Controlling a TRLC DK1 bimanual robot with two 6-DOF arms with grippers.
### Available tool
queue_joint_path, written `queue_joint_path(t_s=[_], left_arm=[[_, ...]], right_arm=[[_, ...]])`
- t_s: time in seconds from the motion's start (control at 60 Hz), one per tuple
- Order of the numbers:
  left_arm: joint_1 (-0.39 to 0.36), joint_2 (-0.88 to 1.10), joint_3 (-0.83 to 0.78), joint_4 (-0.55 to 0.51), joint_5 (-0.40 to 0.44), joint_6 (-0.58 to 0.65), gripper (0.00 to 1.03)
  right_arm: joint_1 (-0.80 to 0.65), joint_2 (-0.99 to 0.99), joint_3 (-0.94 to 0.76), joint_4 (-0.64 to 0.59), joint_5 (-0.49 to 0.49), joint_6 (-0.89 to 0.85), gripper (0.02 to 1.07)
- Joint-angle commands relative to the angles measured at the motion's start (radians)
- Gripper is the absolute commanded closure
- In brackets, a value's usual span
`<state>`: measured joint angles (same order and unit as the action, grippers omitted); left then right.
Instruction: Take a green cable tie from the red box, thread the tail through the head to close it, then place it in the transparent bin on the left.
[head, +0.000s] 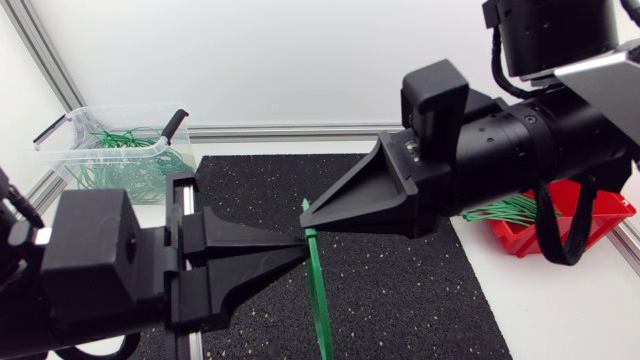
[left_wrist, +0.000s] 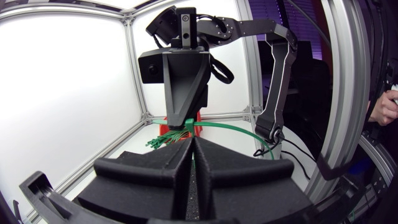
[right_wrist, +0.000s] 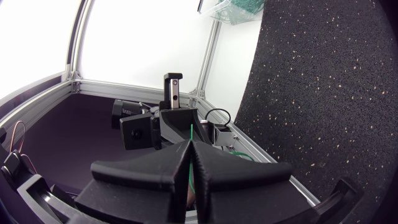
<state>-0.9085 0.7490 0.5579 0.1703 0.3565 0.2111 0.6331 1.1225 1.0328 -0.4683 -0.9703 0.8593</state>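
A green cable tie (head: 318, 290) hangs above the black mat, its upper end caught between both grippers at mid-table. My left gripper (head: 303, 250) comes in from the lower left and is shut on the tie. My right gripper (head: 306, 214) comes from the right and is shut on the tie's top, just above the left fingertips. In the left wrist view the tie (left_wrist: 233, 128) curves away sideways from my shut left gripper (left_wrist: 193, 139). In the right wrist view a short green tip (right_wrist: 191, 130) sticks out past my shut right gripper (right_wrist: 189, 144). The red box (head: 597, 214) holds more green ties (head: 508, 208).
The transparent bin (head: 72, 160) stands at the back left with several green ties inside. A black speckled mat (head: 400, 290) covers the middle of the table. An aluminium frame rail (head: 290, 131) runs along the back edge.
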Motion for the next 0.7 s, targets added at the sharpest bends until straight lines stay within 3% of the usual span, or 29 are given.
queue_joint_path(t_s=[0.0, 0.25, 0.4, 0.517, 0.567, 0.617, 0.683], left_arm=[[-0.043, -0.022, 0.030, -0.012, -0.011, 0.024, 0.99], [-0.145, -0.040, 0.062, -0.057, -0.087, 0.024, 0.99], [-0.148, -0.036, 0.076, -0.069, -0.103, 0.024, 0.99], [-0.098, -0.010, 0.096, -0.075, -0.131, 0.014, 0.99], [-0.053, 0.010, 0.108, -0.077, -0.131, 0.001, 0.99], [-0.003, 0.033, 0.116, -0.077, -0.129, -0.019, 0.99], [0.065, 0.059, 0.119, -0.077, -0.125, -0.042, 0.99]], right_arm=[[0.000, -0.015, 0.032, 0.003, 0.036, -0.017, 1.01], [-0.035, 0.077, 0.047, 0.031, 0.091, -0.011, 1.01], [-0.026, 0.076, 0.039, 0.026, 0.093, -0.009, 1.01], [-0.016, 0.051, 0.019, 0.017, 0.088, -0.022, 1.01], [-0.019, 0.037, 0.010, 0.019, 0.094, -0.036, 0.87], [-0.024, 0.026, 0.000, 0.017, 0.102, -0.060, 0.64], [-0.024, 0.019, -0.020, 0.017, 0.151, -0.114, 0.26]])
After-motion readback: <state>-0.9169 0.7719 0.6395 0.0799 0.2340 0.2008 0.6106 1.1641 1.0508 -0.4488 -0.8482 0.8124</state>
